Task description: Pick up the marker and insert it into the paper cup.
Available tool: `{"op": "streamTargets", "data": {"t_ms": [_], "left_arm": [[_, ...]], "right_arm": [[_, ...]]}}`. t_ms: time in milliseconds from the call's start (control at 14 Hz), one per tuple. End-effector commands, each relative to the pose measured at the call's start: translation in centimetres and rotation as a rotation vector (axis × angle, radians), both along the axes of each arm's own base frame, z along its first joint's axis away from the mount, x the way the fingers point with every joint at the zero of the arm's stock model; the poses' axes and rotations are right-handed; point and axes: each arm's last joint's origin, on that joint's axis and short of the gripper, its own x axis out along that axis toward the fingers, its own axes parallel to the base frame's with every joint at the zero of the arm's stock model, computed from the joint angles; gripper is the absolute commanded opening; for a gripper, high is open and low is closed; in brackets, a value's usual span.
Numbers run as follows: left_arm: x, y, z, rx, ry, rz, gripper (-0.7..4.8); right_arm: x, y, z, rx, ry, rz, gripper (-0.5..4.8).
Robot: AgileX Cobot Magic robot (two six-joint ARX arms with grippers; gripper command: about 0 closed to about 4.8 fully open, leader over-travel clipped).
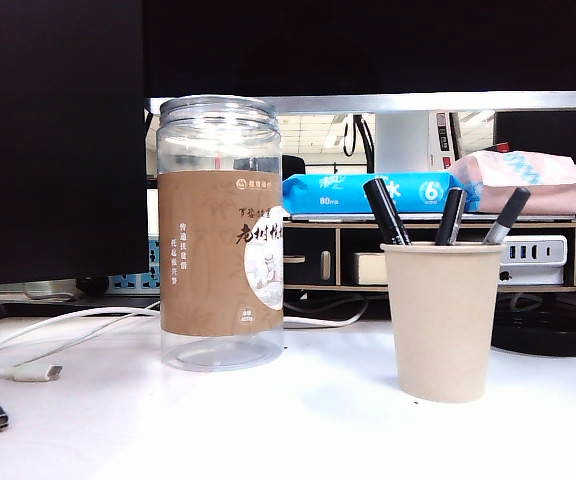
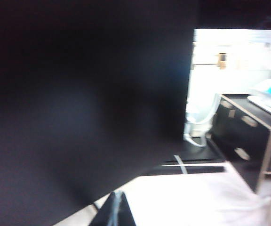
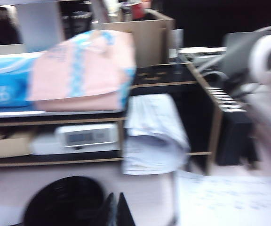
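Note:
The beige paper cup (image 1: 443,320) stands on the white table at the right of the exterior view. Three markers stick up out of it. The marker (image 1: 384,211), all black, leans at the cup's left side. Another dark one (image 1: 451,216) stands in the middle, and one with a grey barrel (image 1: 506,217) is at the right. Neither gripper shows in the exterior view. My left gripper (image 2: 118,207) is shut and empty in front of a dark monitor. My right gripper (image 3: 115,208) is shut and empty, facing the shelf. The cup is in neither wrist view.
A tall clear jar (image 1: 220,235) with a brown label stands left of the cup. Cables (image 1: 18,372) lie at the table's left edge. Behind are a black monitor (image 1: 53,140), a shelf with tissue packs (image 1: 368,192) and a black round pad (image 3: 65,202).

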Motion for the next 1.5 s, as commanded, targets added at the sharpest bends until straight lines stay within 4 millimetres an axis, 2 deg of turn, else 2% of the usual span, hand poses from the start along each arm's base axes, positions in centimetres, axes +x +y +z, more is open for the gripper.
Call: {"op": "streamTargets", "data": {"t_ms": [71, 285, 642, 1497], "left_arm": [[0.0, 0.1, 0.2, 0.002, -0.015, 0.019, -0.04], [0.0, 0.1, 0.2, 0.002, -0.014, 0.019, -0.04], [0.0, 0.1, 0.2, 0.002, -0.014, 0.019, -0.04], [0.0, 0.1, 0.2, 0.002, -0.014, 0.018, -0.04]], "right_arm": [[0.0, -0.4, -0.1, 0.000, 0.001, -0.040, -0.05], [0.0, -0.3, -0.1, 0.000, 0.008, -0.020, -0.05], [-0.1, -0.1, 0.9, -0.019, -0.096, 0.036, -0.05], [-0.1, -0.2, 0.8, -0.017, -0.087, 0.026, -0.05]]}}
